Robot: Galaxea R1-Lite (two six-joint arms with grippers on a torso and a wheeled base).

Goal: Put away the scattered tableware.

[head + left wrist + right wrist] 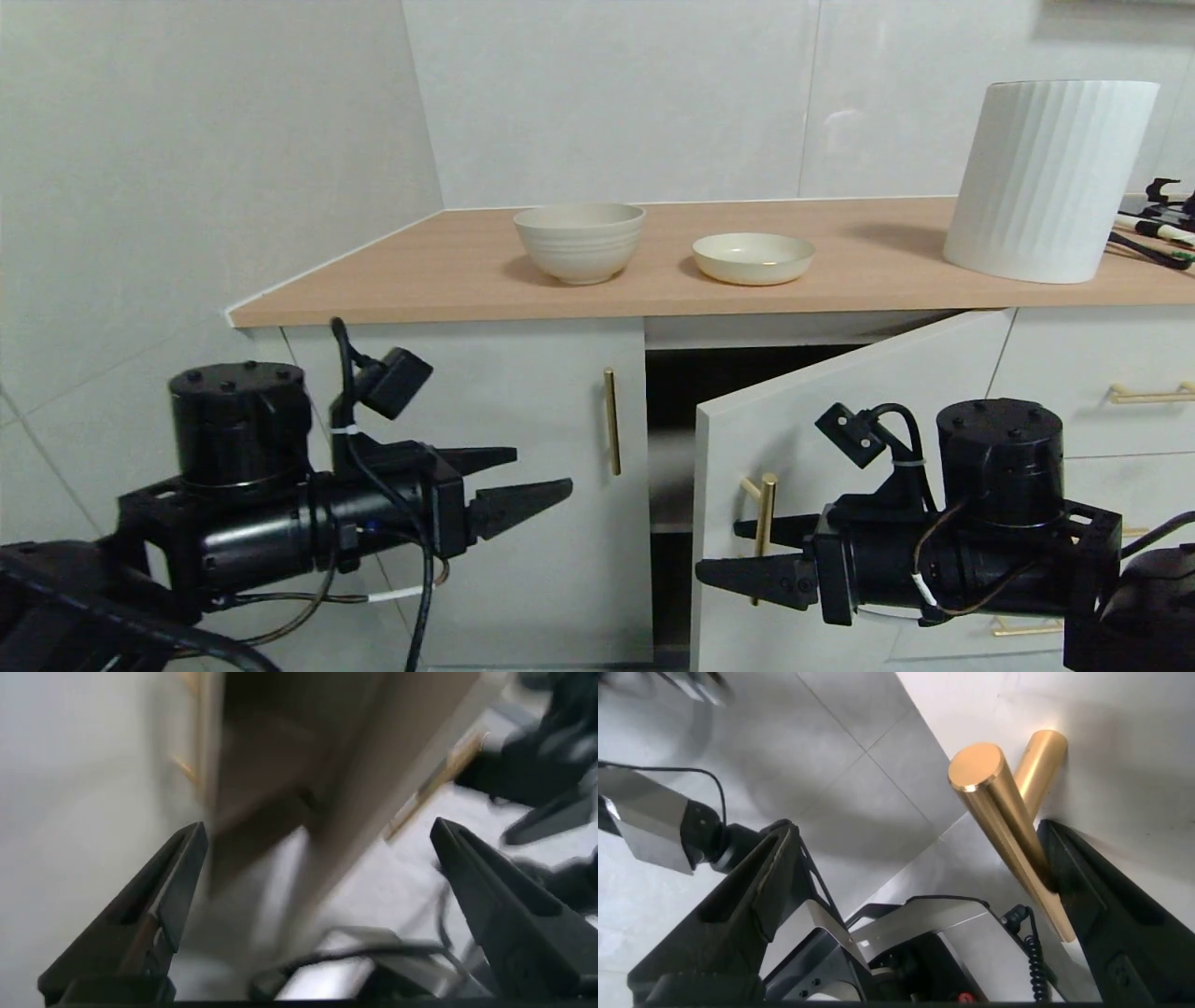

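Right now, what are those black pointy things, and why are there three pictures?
They are a robot's two arms, each ending in a pinching tool. One picture looks down from the robot's head; the other two come from cameras on its wrists. The left tool is open and holds nothing. The right tool is open too, around the gold handle of a half-open cupboard door. On the wooden counter stand a bowl, a shallow dish and a tall white ribbed container.
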